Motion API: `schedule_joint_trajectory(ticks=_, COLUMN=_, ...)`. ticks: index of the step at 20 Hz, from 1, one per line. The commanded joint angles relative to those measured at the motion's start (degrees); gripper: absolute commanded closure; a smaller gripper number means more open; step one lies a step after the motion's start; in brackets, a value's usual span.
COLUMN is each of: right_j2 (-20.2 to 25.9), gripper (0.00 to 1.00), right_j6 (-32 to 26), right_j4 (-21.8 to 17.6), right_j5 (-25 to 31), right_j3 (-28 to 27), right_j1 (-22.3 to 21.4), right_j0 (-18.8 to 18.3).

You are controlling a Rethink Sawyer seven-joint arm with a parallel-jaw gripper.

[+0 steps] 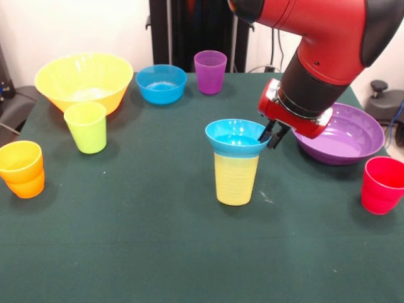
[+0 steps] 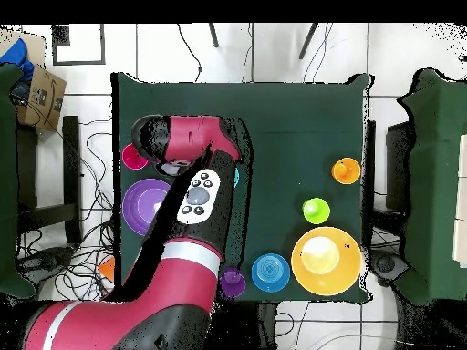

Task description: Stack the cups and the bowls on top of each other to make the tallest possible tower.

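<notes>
1. Standing in the middle of the green table point(image 1: 126, 240) is a yellow cup point(image 1: 236, 178) with a small blue bowl point(image 1: 237, 137) sitting in its mouth.
2. The gripper point(image 1: 273, 135) hangs at the right rim of that bowl, and its jaws are closed on it.
3. Another blue bowl point(image 1: 161, 83) and a purple cup point(image 1: 210, 72) sit at the far side.
4. A big yellow bowl point(image 1: 83, 81), a lime green cup point(image 1: 86, 127) and an orange cup point(image 1: 22, 168) are on the left.
5. A wide purple bowl point(image 1: 347, 136) and a red cup point(image 1: 382, 185) are on the right.
</notes>
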Motion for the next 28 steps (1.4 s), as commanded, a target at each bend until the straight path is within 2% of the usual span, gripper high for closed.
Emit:
schedule_joint_trajectory(ticks=1, right_j2=4.8, gripper=1.0, right_j6=7.42, right_j4=1.04, right_j5=2.92, right_j3=1.81, right_j1=0.97, right_j0=-0.27)
schedule_joint_trajectory(ticks=6, right_j2=4.78, gripper=1.0, right_j6=7.07, right_j4=1.22, right_j5=1.96, right_j3=2.92, right_j1=-0.91, right_j0=-0.32)
schedule_joint_trajectory(ticks=12, right_j2=4.95, gripper=1.0, right_j6=5.84, right_j4=1.61, right_j5=3.93, right_j3=1.7, right_j1=-2.26, right_j0=-1.65)
schedule_joint_trajectory(ticks=20, right_j2=5.5, gripper=1.0, right_j6=4.77, right_j4=1.71, right_j5=3.11, right_j3=1.81, right_j1=-2.22, right_j0=-3.01)
schedule_joint_trajectory(ticks=28, right_j2=5.13, gripper=1.0, right_j6=6.96, right_j4=1.62, right_j5=3.41, right_j3=-0.15, right_j1=-0.52, right_j0=-2.31)
